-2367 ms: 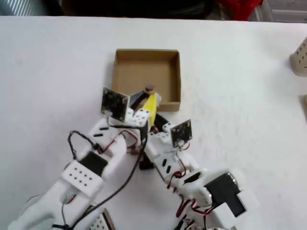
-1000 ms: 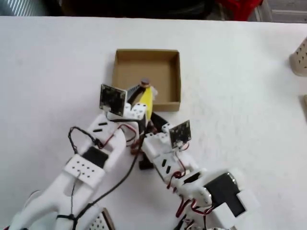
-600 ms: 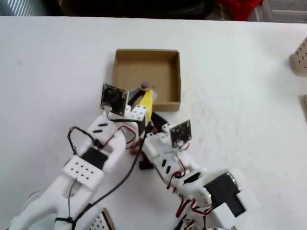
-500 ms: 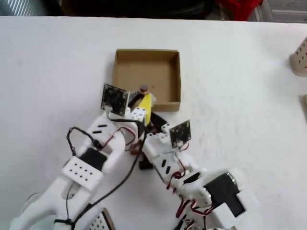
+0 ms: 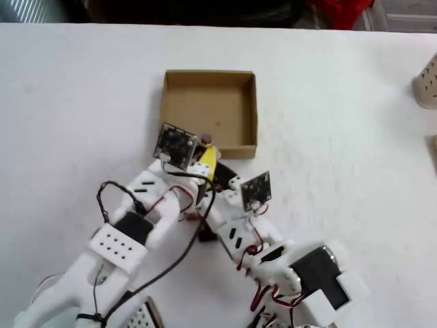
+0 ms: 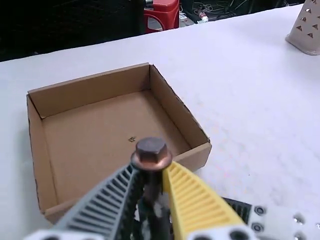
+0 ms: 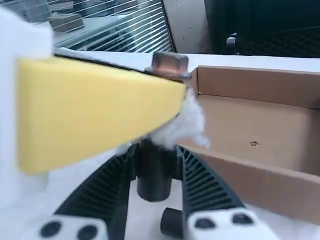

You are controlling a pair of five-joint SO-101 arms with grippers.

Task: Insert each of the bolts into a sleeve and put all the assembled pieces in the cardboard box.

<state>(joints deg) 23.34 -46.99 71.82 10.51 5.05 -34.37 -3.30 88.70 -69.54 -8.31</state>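
White surface [image 5: 355,137] carries a box [image 5: 210,74]. Left fingers [image 6: 192,195] pinch bolt [image 6: 151,153] at the box's near wall; right fingers [image 7: 100,200] pinch sleeve [image 7: 154,175] directly beneath bolt head.

White table [image 5: 341,102], perforated beige stand [image 5: 428,82]

Left gripper [image 6: 151,172] just above right gripper [image 7: 155,170] (both clamped tight), arms angled inward toward each other.

bright, even light, soft shadows
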